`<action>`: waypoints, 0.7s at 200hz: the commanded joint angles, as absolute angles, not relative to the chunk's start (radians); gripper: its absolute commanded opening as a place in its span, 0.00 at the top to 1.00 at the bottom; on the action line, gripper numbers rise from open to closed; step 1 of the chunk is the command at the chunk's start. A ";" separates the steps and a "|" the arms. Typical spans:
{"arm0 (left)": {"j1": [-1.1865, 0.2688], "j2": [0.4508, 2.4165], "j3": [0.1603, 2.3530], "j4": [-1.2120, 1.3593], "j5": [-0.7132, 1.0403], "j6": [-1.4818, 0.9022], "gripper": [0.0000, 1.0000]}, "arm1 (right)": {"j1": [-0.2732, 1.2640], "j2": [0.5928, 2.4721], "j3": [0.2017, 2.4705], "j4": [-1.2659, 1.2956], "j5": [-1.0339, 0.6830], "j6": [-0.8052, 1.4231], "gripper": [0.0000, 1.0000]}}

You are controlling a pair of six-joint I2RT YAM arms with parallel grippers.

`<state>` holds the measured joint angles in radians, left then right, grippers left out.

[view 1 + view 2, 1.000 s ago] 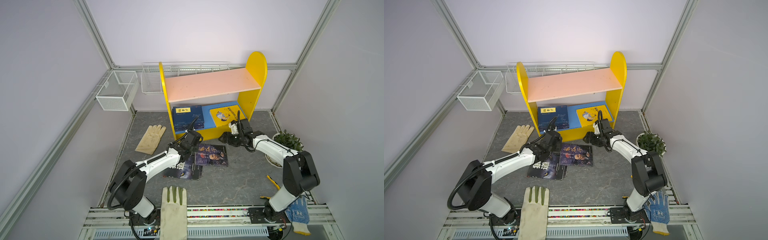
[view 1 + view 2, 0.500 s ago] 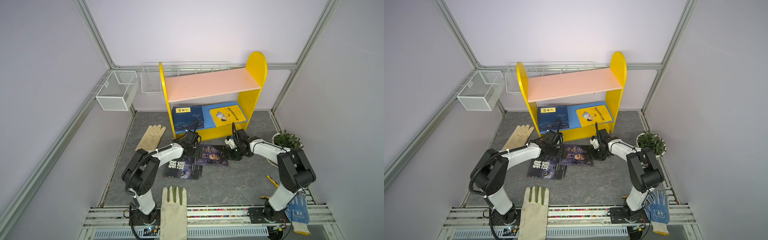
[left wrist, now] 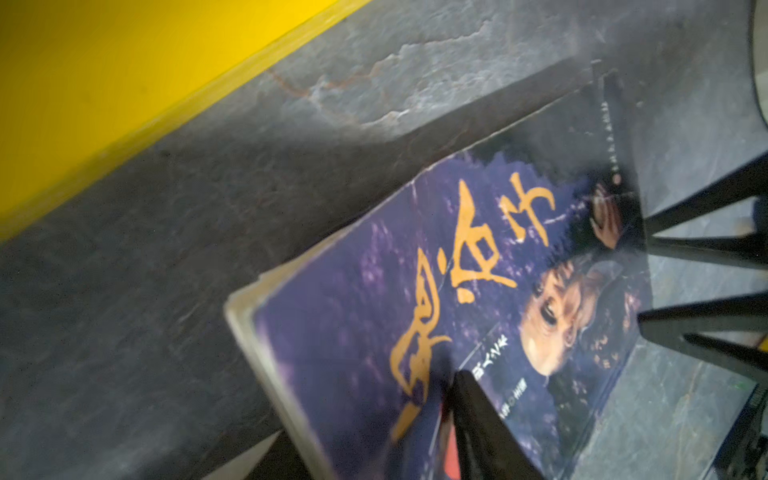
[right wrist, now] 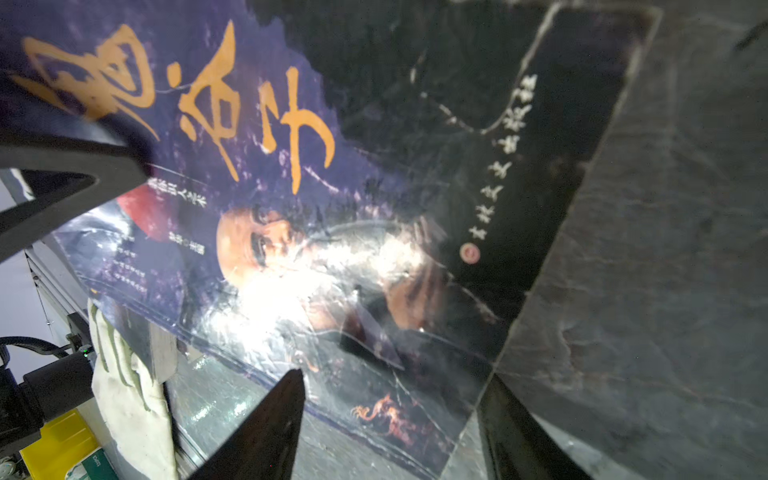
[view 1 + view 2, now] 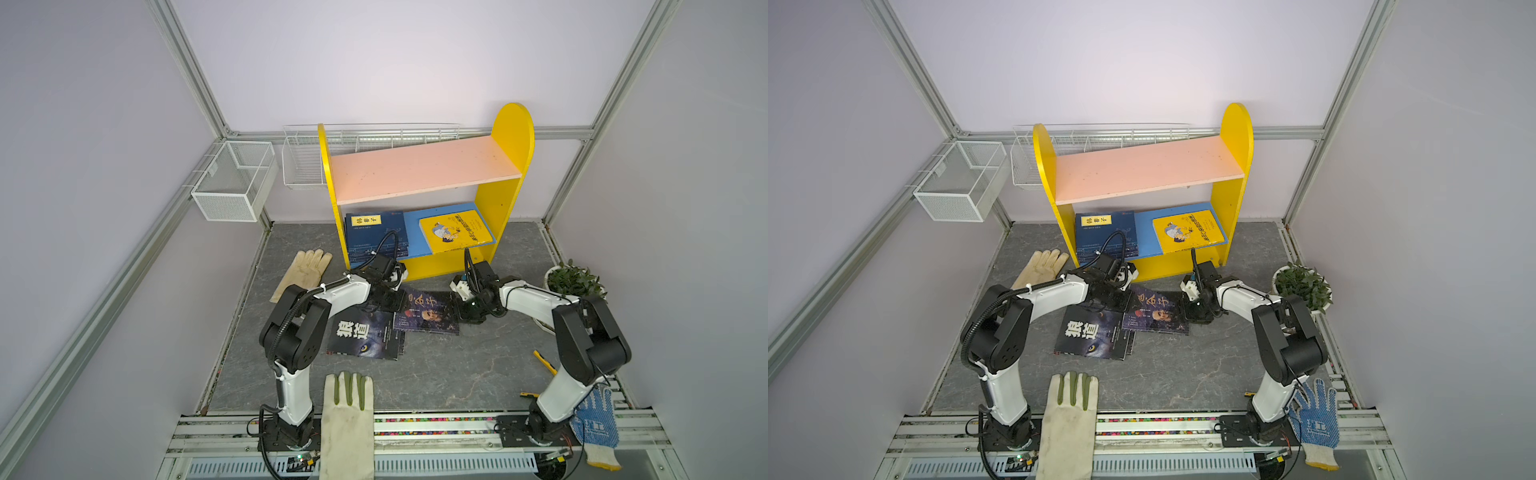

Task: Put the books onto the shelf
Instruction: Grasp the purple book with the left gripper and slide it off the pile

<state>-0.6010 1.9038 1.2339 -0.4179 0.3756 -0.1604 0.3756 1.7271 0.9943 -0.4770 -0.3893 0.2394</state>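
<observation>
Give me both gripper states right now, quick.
Left gripper: cannot tell; one finger rests on the purple book, the other is hidden.
Right gripper: open, fingers spread at the same book's corner.

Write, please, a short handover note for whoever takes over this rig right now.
Left end effector: at the left edge of the purple book, one finger on its cover; grip unclear.
Right end effector: open at that book's right edge.
Done: navy books and yellow book lie on the lower board of the shelf.
To do: purple book and wolf-cover book, both on the table.
</observation>
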 commanded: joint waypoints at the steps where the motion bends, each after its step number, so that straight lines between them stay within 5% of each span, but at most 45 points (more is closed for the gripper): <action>1: -0.615 1.909 1.253 -0.453 0.489 -0.119 0.76 | 0.380 1.734 0.975 -0.435 -0.420 0.202 0.32; 22: -0.620 1.895 1.293 -0.462 0.488 -0.121 1.00 | 0.380 1.722 0.972 -0.433 -0.398 0.205 0.32; 108: -0.660 1.581 1.246 -0.537 0.582 -0.035 1.00 | 0.162 1.269 0.710 -0.198 0.002 0.472 0.26; 140: -0.655 1.505 1.253 -0.326 0.618 -0.181 1.00 | 0.090 1.157 0.695 -0.177 -0.031 0.475 0.25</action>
